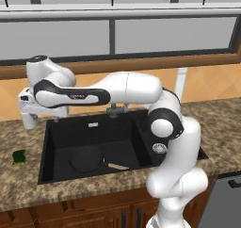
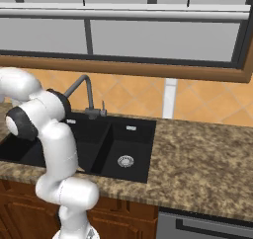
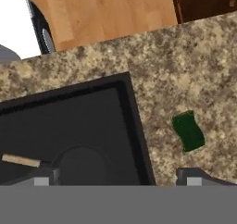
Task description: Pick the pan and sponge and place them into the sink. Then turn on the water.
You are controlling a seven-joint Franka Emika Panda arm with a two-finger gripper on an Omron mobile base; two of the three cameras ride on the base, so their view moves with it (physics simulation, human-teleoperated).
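Observation:
The black pan (image 1: 87, 159) lies in the left basin of the black sink (image 1: 61, 136), its tan handle end (image 1: 118, 166) pointing right. On the counter left of the sink rests the dark green sponge (image 1: 19, 156). My arm reaches left over the sink's left end. In the hand view my gripper (image 3: 119, 179) is open and empty, high above the sink rim (image 3: 135, 126), with the pan (image 3: 83, 165) on one side and the sponge (image 3: 188, 131) on the other. No water runs from the grey gooseneck faucet (image 2: 80, 85).
Speckled granite counter (image 2: 207, 159) surrounds the sink, with a wide stretch to its right. A silver drain (image 2: 125, 160) sits in the right basin. A window runs above the tiled backsplash. Wooden cabinets stand below the counter.

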